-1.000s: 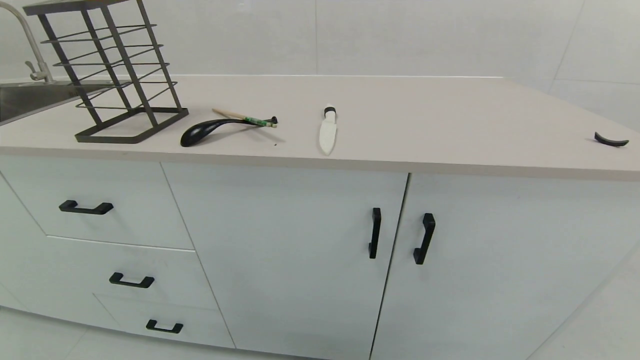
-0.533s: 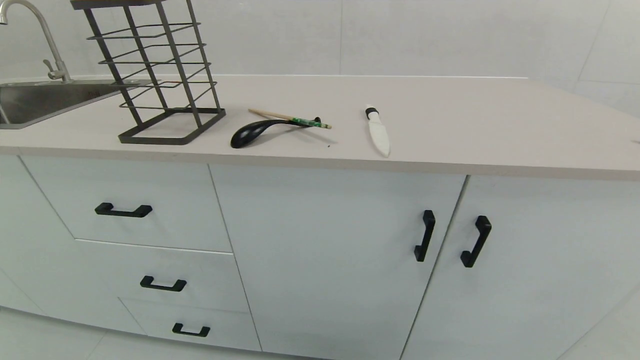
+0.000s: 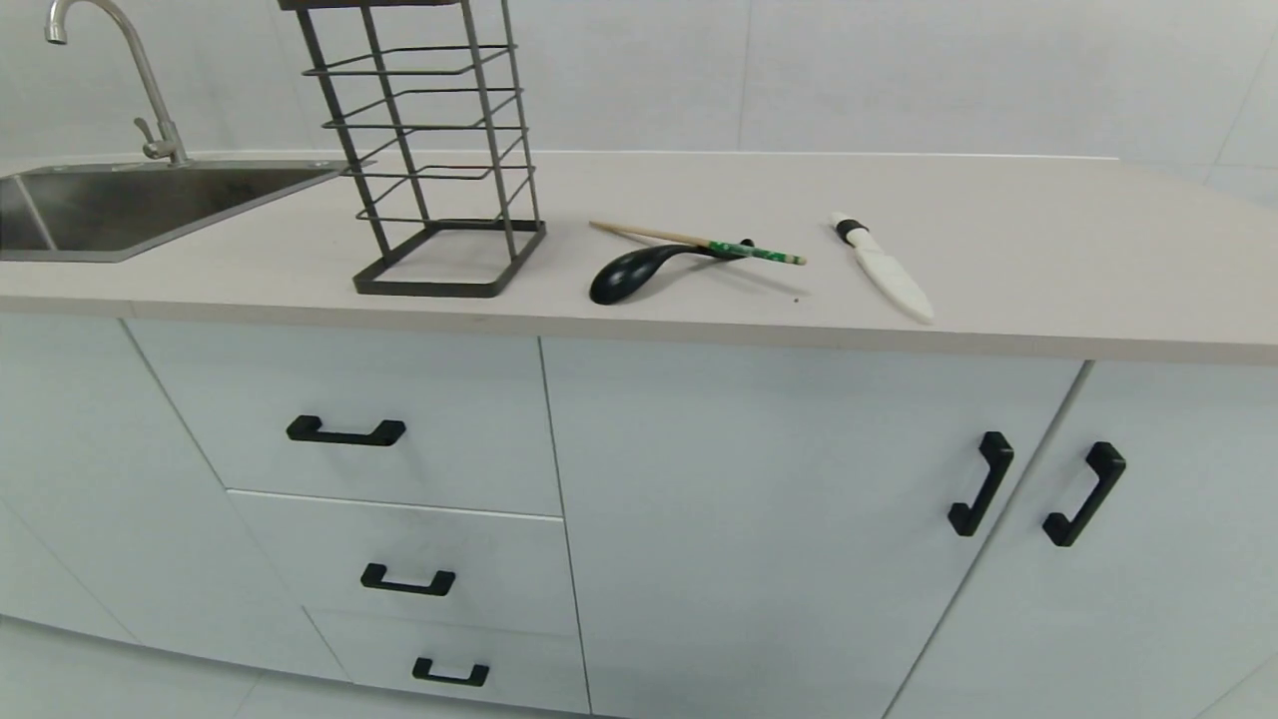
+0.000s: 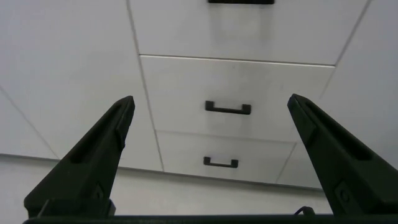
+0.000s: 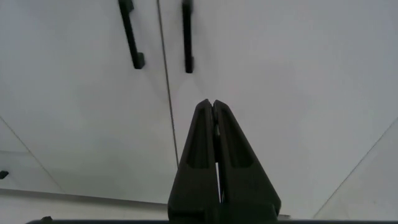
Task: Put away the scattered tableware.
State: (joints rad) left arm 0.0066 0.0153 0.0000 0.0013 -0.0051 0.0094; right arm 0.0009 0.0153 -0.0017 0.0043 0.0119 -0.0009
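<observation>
At the countertop's (image 3: 1048, 250) left end sits the sink (image 3: 150, 200) with its faucet (image 3: 110, 60) behind. Just right of it, near the front edge, stands a dark wire rack (image 3: 439, 150). Next comes the black spoon (image 3: 639, 275), bowl toward the front edge, with the chopsticks (image 3: 699, 242) lying across its handle and touching it, their green-patterned end pointing right. Farther right, apart from both, the white knife (image 3: 884, 270) lies slantwise, its tip close to the front edge and its black band away from it.

Below the countertop, the left gripper (image 4: 211, 99) faces the stacked drawers (image 4: 236, 93) with its fingers spread wide, nothing between them. The right gripper (image 5: 212, 106) faces the two cabinet doors (image 5: 280, 93) and their black handles (image 5: 131, 31) – its fingers pressed together, holding nothing.
</observation>
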